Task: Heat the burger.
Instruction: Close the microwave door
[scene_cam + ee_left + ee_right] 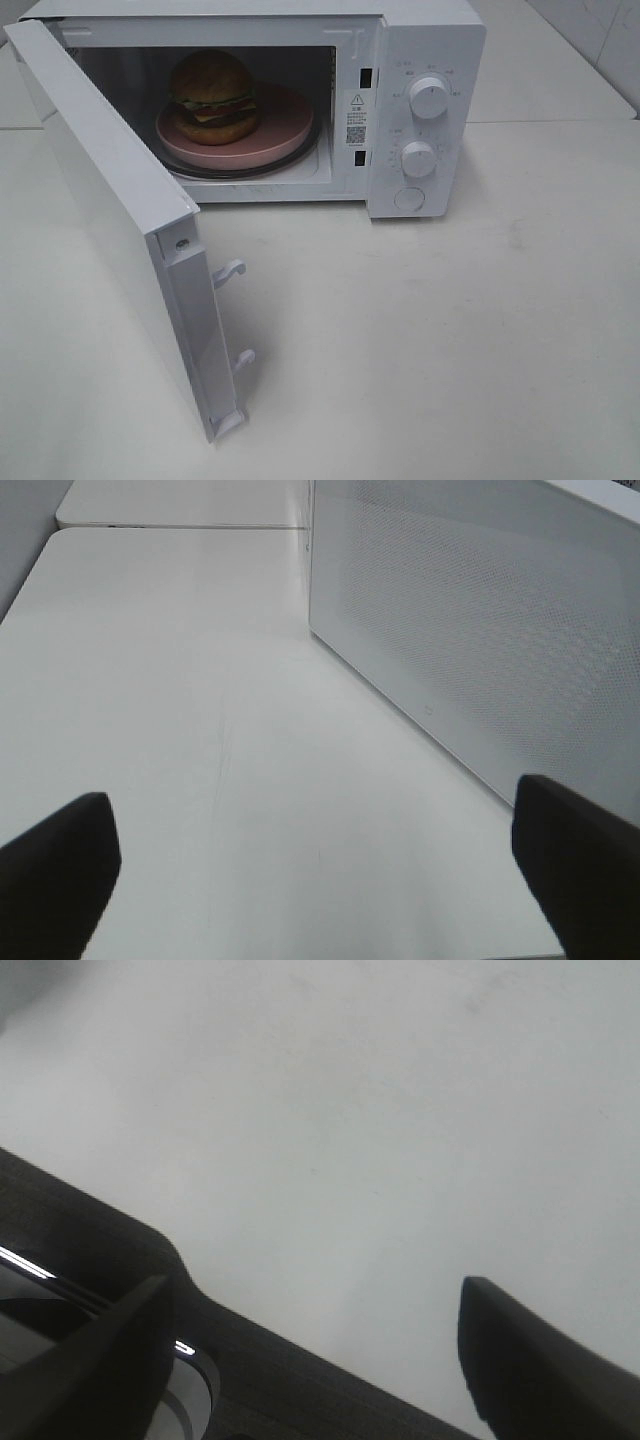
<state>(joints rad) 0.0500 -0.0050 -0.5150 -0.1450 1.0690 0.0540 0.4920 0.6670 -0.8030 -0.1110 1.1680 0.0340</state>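
Observation:
The burger (213,97), with a golden-brown bun, lettuce, cheese and a dark patty, sits on a round pink plate (285,135) inside the white microwave (425,40). The microwave door (110,200) is swung wide open to the left. Neither arm shows in the exterior high view. In the left wrist view my left gripper (320,880) is open and empty over the table, beside the outer face of the door (480,620). In the right wrist view my right gripper (320,1360) is open and empty above the white table.
The microwave has two knobs (429,97) and a button on its right panel. Two latch hooks (230,270) stick out from the door's edge. A dark device body (120,1280) lies below the right gripper. The white table (450,350) spreads in front.

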